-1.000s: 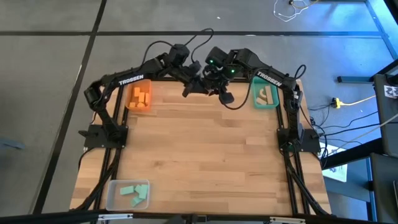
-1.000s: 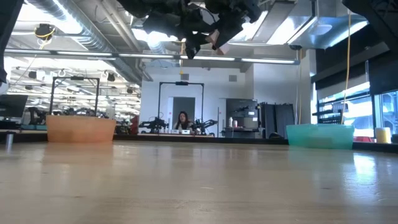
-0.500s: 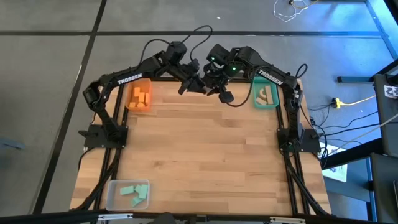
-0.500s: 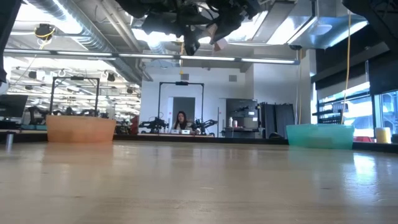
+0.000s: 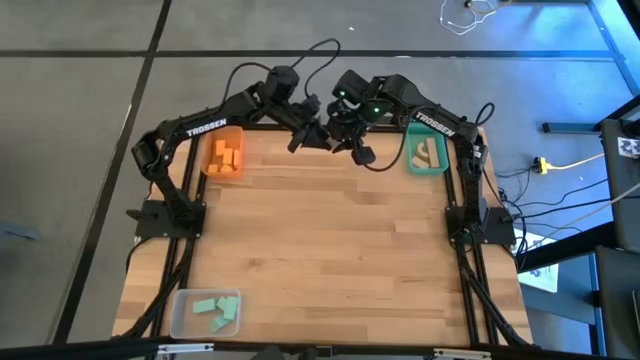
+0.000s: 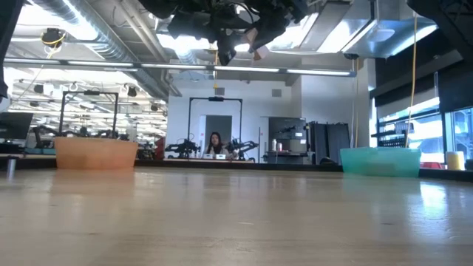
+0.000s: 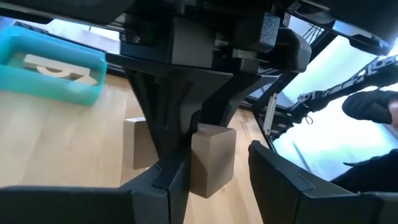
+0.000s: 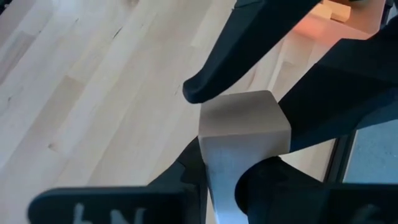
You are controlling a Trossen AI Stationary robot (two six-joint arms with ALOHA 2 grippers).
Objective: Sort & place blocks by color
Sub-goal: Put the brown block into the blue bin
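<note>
My right gripper [image 8: 227,171] is shut on a pale wood block [image 8: 244,124], high above the far middle of the table [image 5: 330,250]. My left gripper [image 7: 217,167] is open. Its fingers [image 8: 214,78] stand on either side of the same block [image 7: 211,158]. Both grippers meet in the high view [image 5: 325,135] and at the top of the low view [image 6: 244,41]. An orange bin [image 5: 224,155] holds orange blocks. A teal bin [image 5: 426,152] holds pale wood blocks. A clear bin [image 5: 207,312] holds mint blocks. My right gripper pinches the pale wood block between its two fingers, on two opposite side faces [image 8: 208,155]. The block is lifted clear of the table and sticks out beyond the fingertips. My left gripper's fingers flank the block; I cannot tell whether one finger [image 7: 174,177] touches it.
The orange bin stands at the far left corner, the teal bin at the far right corner and the clear bin at the near left corner. Bare wood lies between them. Beyond the far edge is a room, with a person [image 6: 216,142] far off.
My left gripper has gone a little up, staying at the block that my right gripper holds. The block has stayed clear of the table.
</note>
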